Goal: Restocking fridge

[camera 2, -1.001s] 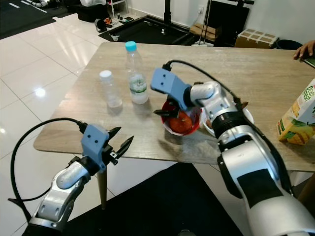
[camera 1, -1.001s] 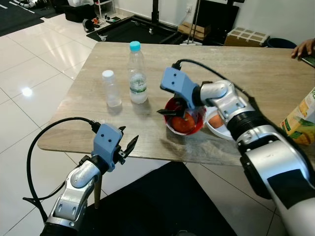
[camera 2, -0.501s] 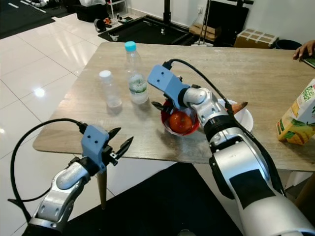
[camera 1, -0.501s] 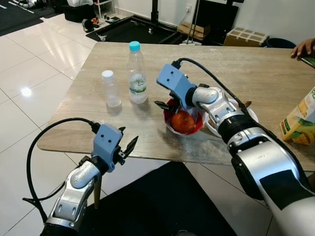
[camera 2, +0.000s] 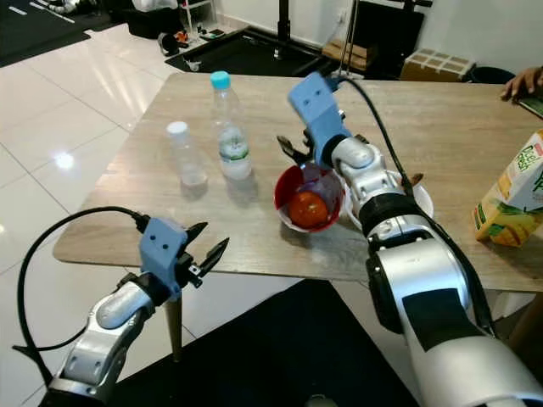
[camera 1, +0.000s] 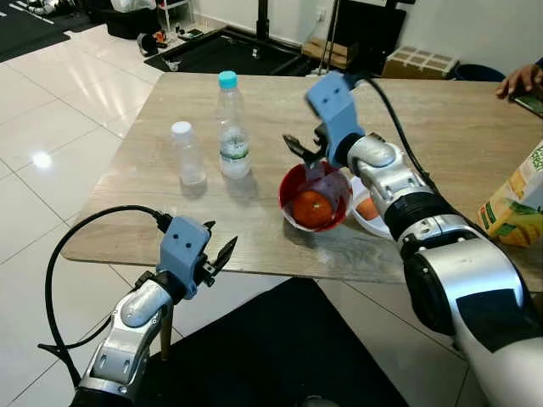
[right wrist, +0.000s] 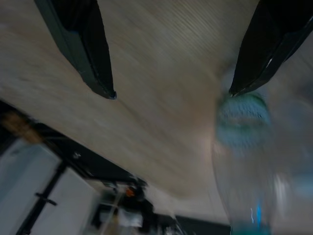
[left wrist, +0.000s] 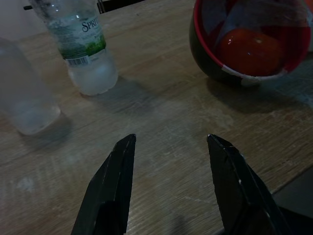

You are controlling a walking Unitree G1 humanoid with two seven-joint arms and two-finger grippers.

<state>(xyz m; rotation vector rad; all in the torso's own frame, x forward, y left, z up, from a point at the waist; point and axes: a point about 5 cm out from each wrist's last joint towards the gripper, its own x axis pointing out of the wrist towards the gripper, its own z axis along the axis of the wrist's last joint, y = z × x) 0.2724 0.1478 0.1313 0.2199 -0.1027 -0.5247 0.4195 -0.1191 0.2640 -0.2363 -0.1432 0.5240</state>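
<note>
The right hand (camera 1: 307, 149) is up above the desk (camera 1: 153, 170), just over the far rim of the red bowl (camera 1: 293, 212). Its two black fingers are spread apart and hold nothing. An orange fruit (camera 1: 312, 209) sits inside the bowl.

The tall water bottle (camera 1: 231, 127) with the blue cap stands to the left of the right hand, on the desk. It stands straight up, so its long side runs up and down. A small, clear bottle (camera 1: 187, 154) with a white cap stands a bit more to the left, close beside the tall one. In the right wrist view the tall bottle's label sits near one finger, but that picture is blurry.

The left hand (camera 1: 221, 254) hangs at the near edge of the desk, lower down. Its fingers are open too, with nothing between them. In the left wrist view it looks across the desk at both bottles and the bowl, and all three are well away from it.

So the right hand is the closer one to the tall bottle. I think it needs to go sideways to the left and come at the bottle from the side, since the bottle stands upright.

A white plate (camera 1: 373, 222) lies just right of the bowl. A juice carton (camera 1: 517, 208) stands far right.
</note>
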